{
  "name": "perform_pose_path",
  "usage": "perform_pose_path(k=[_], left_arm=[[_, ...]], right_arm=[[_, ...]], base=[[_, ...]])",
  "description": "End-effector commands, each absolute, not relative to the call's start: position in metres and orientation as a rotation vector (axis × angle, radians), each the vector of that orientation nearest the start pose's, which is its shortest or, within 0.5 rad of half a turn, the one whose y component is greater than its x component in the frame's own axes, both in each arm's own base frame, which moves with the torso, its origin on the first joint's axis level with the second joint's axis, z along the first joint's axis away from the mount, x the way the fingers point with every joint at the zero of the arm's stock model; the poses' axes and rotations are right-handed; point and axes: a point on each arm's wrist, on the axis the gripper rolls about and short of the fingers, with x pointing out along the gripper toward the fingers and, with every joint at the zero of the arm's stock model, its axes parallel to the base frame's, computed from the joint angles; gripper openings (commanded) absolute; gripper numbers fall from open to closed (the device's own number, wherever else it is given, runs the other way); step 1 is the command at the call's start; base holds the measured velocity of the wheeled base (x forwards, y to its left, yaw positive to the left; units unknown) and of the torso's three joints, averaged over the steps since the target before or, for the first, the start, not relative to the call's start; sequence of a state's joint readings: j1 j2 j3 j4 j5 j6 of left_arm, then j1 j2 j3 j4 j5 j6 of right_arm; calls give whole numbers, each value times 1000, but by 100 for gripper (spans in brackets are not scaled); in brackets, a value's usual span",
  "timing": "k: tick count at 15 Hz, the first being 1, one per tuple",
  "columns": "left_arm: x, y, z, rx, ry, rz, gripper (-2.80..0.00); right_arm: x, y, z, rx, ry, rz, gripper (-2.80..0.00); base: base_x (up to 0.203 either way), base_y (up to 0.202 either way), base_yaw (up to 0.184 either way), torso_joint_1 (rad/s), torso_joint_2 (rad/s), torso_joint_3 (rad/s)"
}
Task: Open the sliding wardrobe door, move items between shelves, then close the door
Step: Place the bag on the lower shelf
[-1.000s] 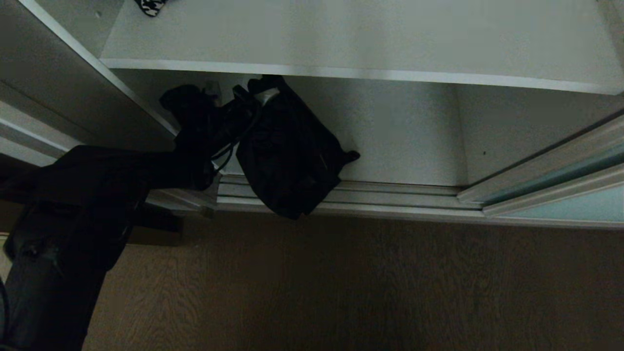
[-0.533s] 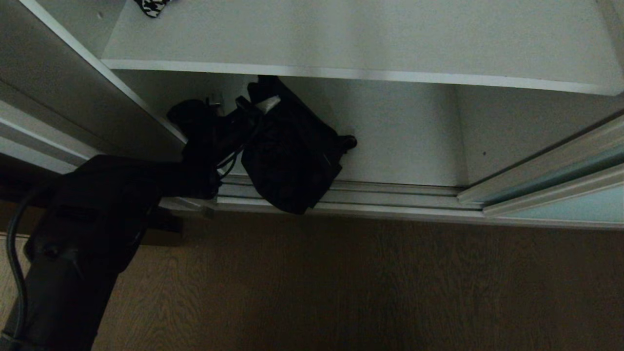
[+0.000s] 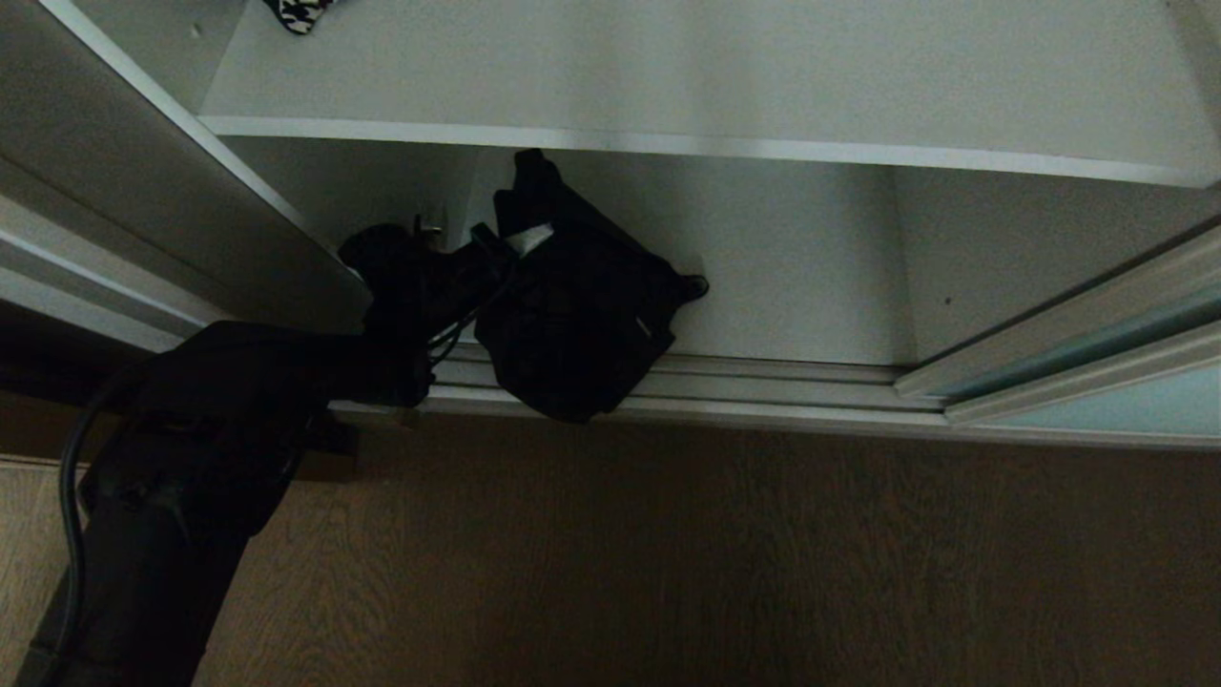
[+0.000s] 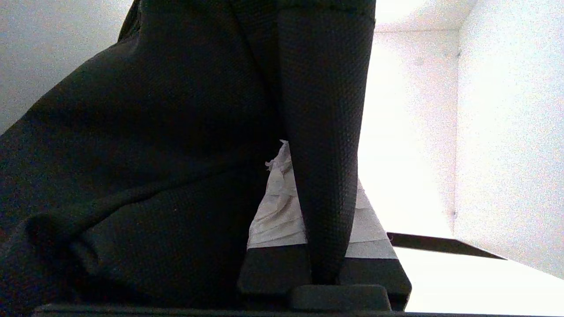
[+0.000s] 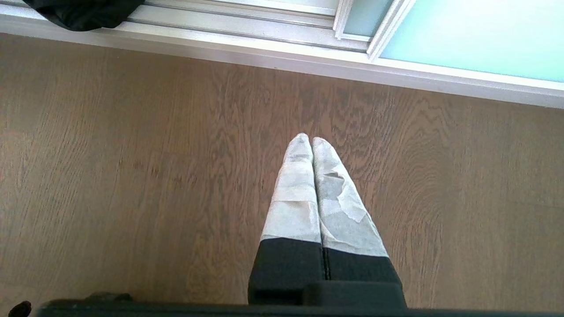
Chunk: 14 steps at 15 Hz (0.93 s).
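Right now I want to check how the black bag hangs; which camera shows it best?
The head view: the whole black bag shows, held by the left hand over the door track. The left wrist view shows only close-up fabric and strap. The right wrist view catches one corner.

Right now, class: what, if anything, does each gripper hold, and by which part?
The left gripper is shut on a strap of the black bag, near its top. The right gripper is shut, holding nothing.
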<state>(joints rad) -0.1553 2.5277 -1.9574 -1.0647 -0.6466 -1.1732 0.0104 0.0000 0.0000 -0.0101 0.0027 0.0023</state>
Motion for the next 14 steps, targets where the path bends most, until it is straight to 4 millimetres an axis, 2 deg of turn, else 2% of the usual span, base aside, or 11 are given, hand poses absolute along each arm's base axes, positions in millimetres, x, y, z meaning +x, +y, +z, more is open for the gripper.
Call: perform_pose_path(k=[1,2,5,9,11,14], left_arm=[[511,-92,189,-962,22,-970,-280],[511,-92,189,-960,20,-966,0],[510,-92,191,-957,9,-967,0],[501,-92,209,-918,-76,-1023,0],[498,-92,217,-898,-9,-1059,0],[499,-91,215,-895,190,-1077,0]], right_arm=[[-23,0,77,2,-14,14,-280],[-23,0,77,2,-14,14,-280],[-23,0,77,3,-14,14,-280],[-23,0,77,2,-14,14,-280],[-23,0,76,2,-14,14,-280],[-23,0,77,3,-14,14,-280]], base=[[0,0,0,0,0,0],[0,0,0,0,0,0],[0,0,0,0,0,0],[0,0,0,0,0,0],[0,0,0,0,0,0],[0,0,0,0,0,0]])
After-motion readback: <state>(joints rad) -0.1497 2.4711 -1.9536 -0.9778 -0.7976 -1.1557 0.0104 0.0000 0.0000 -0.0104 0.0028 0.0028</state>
